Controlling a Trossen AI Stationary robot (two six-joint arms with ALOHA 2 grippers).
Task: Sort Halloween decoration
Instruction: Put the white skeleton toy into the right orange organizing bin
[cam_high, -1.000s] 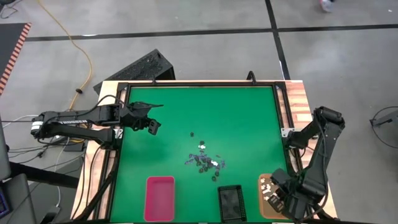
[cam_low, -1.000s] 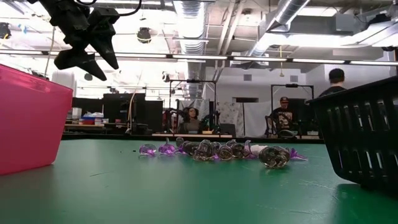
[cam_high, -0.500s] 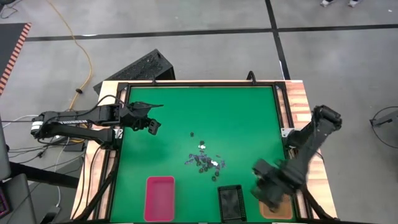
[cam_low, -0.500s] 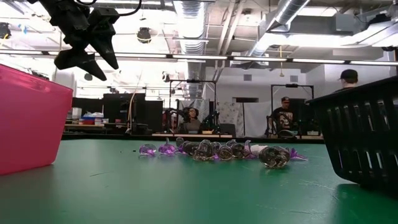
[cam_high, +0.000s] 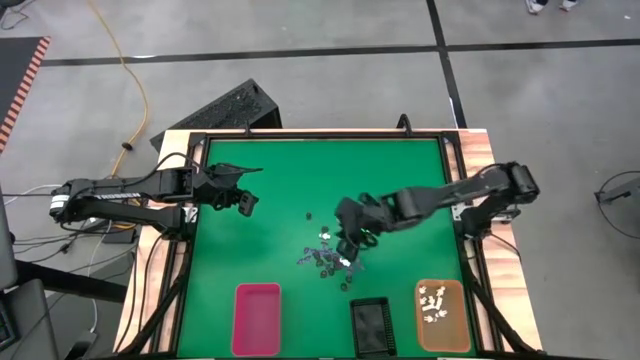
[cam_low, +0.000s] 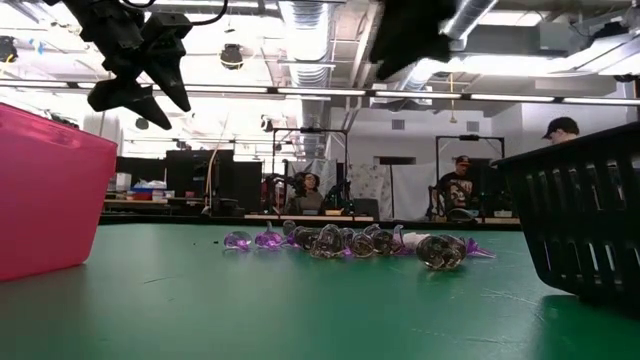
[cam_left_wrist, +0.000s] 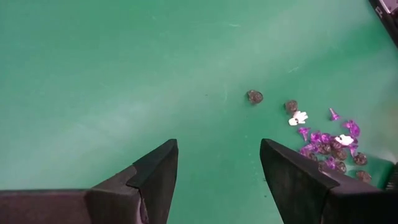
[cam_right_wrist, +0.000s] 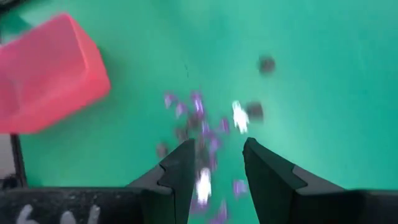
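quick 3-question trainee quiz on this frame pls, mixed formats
1. True or false: the orange tray already holds white trinkets.
2. Which tool is above the trinket pile? A) left tool B) right tool
3. Fill in: the pink tray holds ____ trinkets.

Key:
1. True.
2. B; its fingers stand apart with nothing between them, while the left tool waits open over bare green mat.
3. No visible.
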